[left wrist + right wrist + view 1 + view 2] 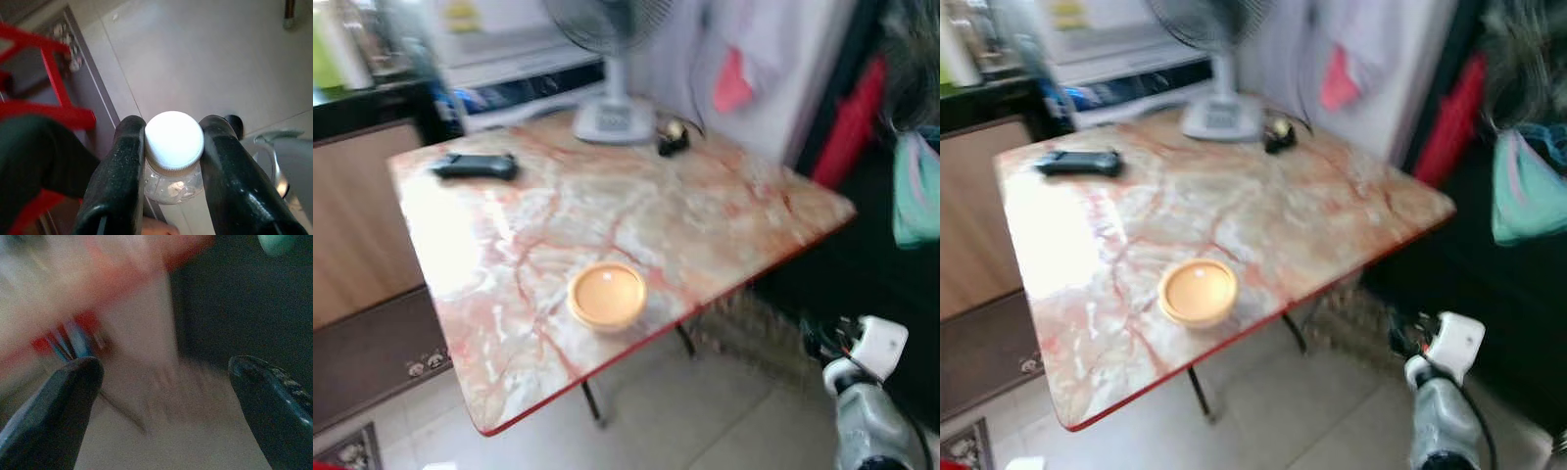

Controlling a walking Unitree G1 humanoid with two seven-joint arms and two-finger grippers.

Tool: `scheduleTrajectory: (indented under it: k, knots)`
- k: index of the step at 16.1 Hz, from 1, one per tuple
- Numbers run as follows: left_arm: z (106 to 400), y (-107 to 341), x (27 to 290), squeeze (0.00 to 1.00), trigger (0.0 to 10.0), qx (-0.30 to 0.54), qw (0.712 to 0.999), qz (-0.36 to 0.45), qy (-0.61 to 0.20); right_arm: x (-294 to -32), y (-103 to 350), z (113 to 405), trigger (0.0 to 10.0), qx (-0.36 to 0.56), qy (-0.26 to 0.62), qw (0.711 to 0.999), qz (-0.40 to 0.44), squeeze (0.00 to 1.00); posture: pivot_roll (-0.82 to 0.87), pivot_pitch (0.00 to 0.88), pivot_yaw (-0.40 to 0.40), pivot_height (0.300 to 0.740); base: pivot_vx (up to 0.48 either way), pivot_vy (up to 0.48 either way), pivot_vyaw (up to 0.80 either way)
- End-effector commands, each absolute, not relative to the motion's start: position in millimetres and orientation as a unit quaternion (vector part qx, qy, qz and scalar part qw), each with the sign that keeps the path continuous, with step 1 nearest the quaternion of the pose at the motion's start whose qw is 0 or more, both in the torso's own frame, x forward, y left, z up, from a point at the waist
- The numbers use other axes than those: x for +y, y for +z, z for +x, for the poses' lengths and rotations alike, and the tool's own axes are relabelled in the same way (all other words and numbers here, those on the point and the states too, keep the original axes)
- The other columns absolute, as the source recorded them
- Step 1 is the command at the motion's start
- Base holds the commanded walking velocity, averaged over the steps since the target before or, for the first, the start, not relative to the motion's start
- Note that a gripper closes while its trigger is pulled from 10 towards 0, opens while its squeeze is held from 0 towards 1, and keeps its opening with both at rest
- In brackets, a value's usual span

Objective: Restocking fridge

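My left gripper (pixel 173 147) is clamped on a clear bottle (pixel 174 182) just under its white cap (pixel 174 141), presumably for carrying upright to the fridge. My right gripper (pixel 166 396) hangs spread and empty. Ahead, a marble table (pixel 705 215) bears an orange bowl (pixel 607 295). No fridge identifiable; frames blurred.

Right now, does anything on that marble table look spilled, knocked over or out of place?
Nothing stands out. The small orange bowl sits upright near the front edge of the marble table, the black remote lies flat, and the fan stands at the back. The left end effector holds a white-capped bottle.
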State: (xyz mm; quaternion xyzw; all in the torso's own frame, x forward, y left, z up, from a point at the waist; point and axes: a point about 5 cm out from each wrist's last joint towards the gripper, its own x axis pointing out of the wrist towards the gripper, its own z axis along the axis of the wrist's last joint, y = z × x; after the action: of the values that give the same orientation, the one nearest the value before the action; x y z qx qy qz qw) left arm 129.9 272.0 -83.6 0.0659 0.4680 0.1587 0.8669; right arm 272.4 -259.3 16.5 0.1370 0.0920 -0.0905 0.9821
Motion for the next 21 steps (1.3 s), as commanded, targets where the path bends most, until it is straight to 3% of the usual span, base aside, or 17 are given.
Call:
scheduleTrajectory:
  k: [1, 6, 9, 13, 21]
  knots:
    - [128, -85, 270, 0.0, 10.0, 0.473, 0.864, 0.064, 0.158, -250, -5, 252, 10.0, 0.119, -0.09, 0.974, 0.172, 0.0, 0.07, 0.0, 0.001, 0.74, 0.0, 0.0, 0.0]
    - [126, -84, 274, 0.0, 10.0, 0.472, 0.864, 0.071, 0.16, -256, 12, 261, 10.0, 0.062, -0.061, 0.981, 0.171, 0.0, 0.07, 0.0, -0.004, 0.74, 0.0, 0.0, 0.0]
    - [124, -86, 273, 0.0, 10.0, 0.476, 0.862, 0.068, 0.162, -259, -27, 232, 10.0, 0.232, -0.089, 0.96, 0.132, 0.0, 0.06, 0.0, -0.013, 0.74, 0.0, 0.0, 0.0]
    - [126, -87, 267, 0.0, 10.0, 0.476, 0.862, 0.066, 0.158, -248, -60, 199, 10.0, 0.371, -0.085, 0.92, 0.092, 0.0, 0.09, 0.0, -0.025, 0.74, 0.0, 0.0, 0.0]
    - [132, -89, 256, 0.0, 10.0, 0.477, 0.863, 0.057, 0.155, -221, -79, 182, 10.0, 0.444, -0.082, 0.889, 0.076, 0.0, 0.11, 0.0, -0.039, 0.74, 0.0, 0.0, 0.0]
